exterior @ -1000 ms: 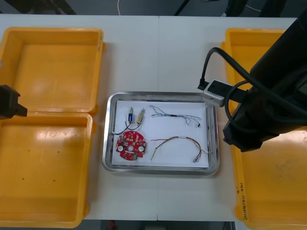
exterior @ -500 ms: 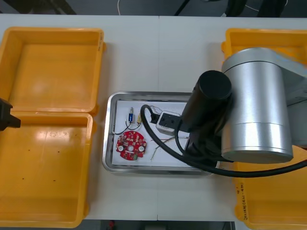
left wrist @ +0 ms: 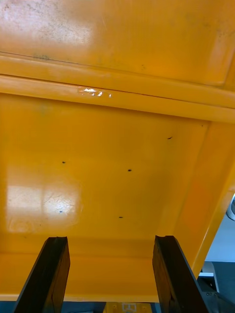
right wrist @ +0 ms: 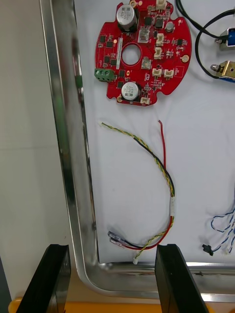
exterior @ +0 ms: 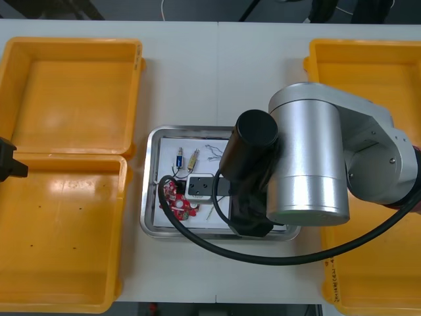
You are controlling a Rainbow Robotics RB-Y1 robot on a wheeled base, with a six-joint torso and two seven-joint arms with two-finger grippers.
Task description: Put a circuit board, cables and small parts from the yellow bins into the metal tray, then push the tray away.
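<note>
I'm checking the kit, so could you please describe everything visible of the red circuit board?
The red circuit board is round, notched at the edge, with a central hole. It carries two silver cylinders, a green block at its rim, white sockets and black chips. It lies flat, components up, on the white floor of the metal tray, near a side wall, apart from the red and yellow cable. The open right gripper is clear of it.

The right arm (exterior: 309, 158) is showing a fat silver drum and a black link. A thick black cable (exterior: 283, 258) is looping back from its wrist. Its fingers (right wrist: 54, 279) are showing flat, black and square-tipped.
</note>
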